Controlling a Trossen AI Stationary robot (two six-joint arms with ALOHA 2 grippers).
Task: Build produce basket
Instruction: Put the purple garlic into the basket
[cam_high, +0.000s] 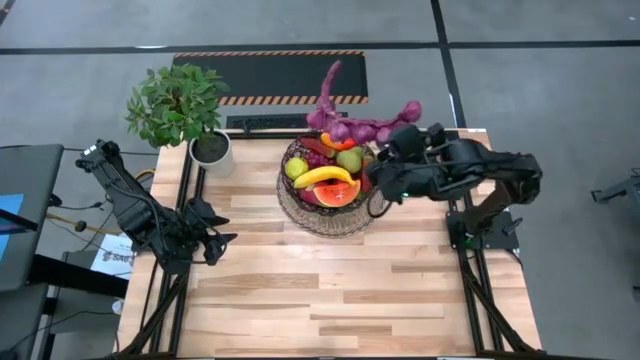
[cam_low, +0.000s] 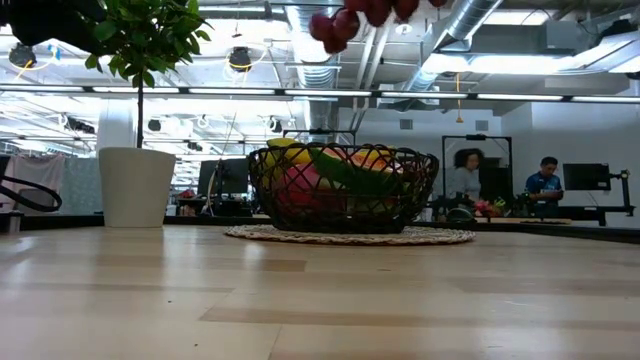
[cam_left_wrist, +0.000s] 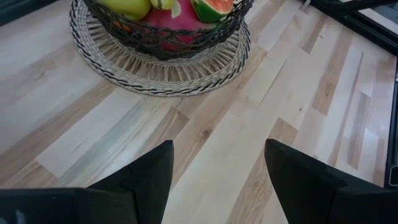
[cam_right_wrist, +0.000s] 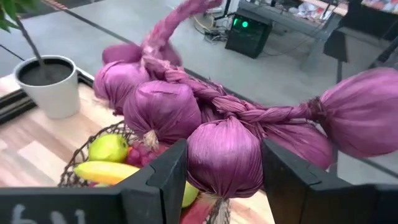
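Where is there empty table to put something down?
The wood in front of the basket, between the open left gripper and the right arm, is bare. The back is crowded: the plant pot, the full basket, and the right gripper holding the purple onion string above it.

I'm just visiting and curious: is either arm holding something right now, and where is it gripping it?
The right gripper holds the purple string of onions by one bulb, above the basket. The left gripper is open, holding nothing.
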